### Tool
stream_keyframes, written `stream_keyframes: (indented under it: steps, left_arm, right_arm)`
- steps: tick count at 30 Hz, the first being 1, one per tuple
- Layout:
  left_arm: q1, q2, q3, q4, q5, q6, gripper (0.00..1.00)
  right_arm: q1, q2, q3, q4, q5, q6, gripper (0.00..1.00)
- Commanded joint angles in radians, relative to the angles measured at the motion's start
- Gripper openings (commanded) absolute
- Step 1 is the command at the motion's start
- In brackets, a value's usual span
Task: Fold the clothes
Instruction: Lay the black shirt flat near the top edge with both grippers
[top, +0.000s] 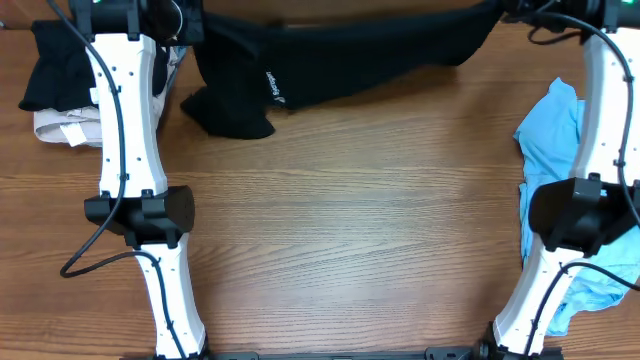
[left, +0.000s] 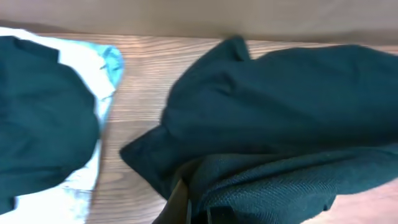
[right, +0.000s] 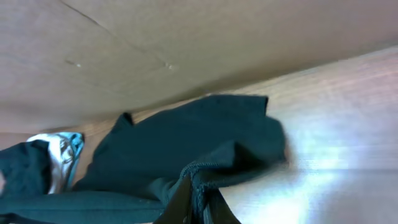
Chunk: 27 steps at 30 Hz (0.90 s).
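while the wooden table (top: 350, 230) is carrying everything else, the big black garment (top: 340, 55) is stretching along its far edge between both arms, the light blue t-shirt (top: 550, 140) is lying bunched by the right arm, and the left gripper (left: 189, 208) and right gripper (right: 199, 199) are each clamping down on black fabric, with its small white logo (top: 270, 85) facing up.

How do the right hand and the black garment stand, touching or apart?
Touching. The right wrist view shows the right hand shut on the black garment, its hem pinched in the grip.
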Motion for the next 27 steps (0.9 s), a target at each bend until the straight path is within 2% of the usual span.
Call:
stream_keyframes:
  steps: [1,9,18,27]
  left_arm:
    - [0.011,-0.117,0.024,-0.012,0.089,0.011,0.04]
    - [0.010,-0.335,0.024,-0.066,0.067,0.026,0.04]
    - [0.011,-0.553,0.024,-0.021,-0.087,0.026,0.04]
    - [0.011,-0.547,0.023,0.064,-0.074,0.023,0.04]
  right_arm:
    - [-0.059,-0.127,0.026,-0.034,-0.056,-0.029,0.04]
    - [-0.103,-0.339,0.026,-0.155,-0.063,-0.099,0.04]
    - [-0.103,-0.535,0.026,-0.161,-0.048,-0.102,0.04]
    - [-0.103,-0.523,0.025,-0.128,0.001,-0.102,0.04]
